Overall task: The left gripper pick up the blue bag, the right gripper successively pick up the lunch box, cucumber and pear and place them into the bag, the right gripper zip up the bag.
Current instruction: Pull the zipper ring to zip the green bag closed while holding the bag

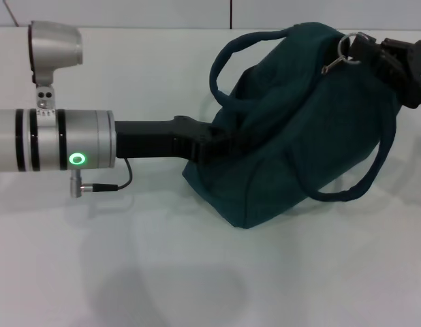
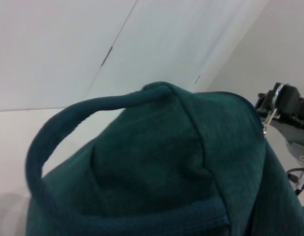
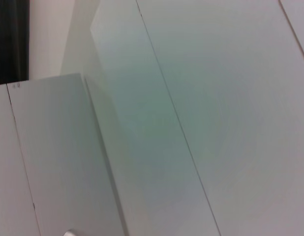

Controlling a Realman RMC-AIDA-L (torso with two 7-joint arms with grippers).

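Head view gives me the relation I need: the blue bag (image 1: 292, 129) sits on the white table (image 1: 163, 272) between my two arms, its long axis running roughly left to right and tipped so the far-right end rides higher. My left gripper (image 1: 214, 144) reaches in level from the left and meets the bag's near-left end, its tips buried in the fabric; it looks clamped on the cloth, though I cannot see the fingers well enough to be sure. My right gripper (image 1: 370, 51) is at the opposite, upper-right end, pinching the ring of the zip pull (image 1: 343, 51), with the tab hanging free. So the right arm is the one at the zip, and the zip line lies away from it toward my left arm.

From the left wrist view, the bag's top seam looks drawn together, with one loop handle (image 2: 68, 123) arching free beside it. I see no lunch box, cucumber or pear on the table, so I judge they are inside and the zipping is nearly done.
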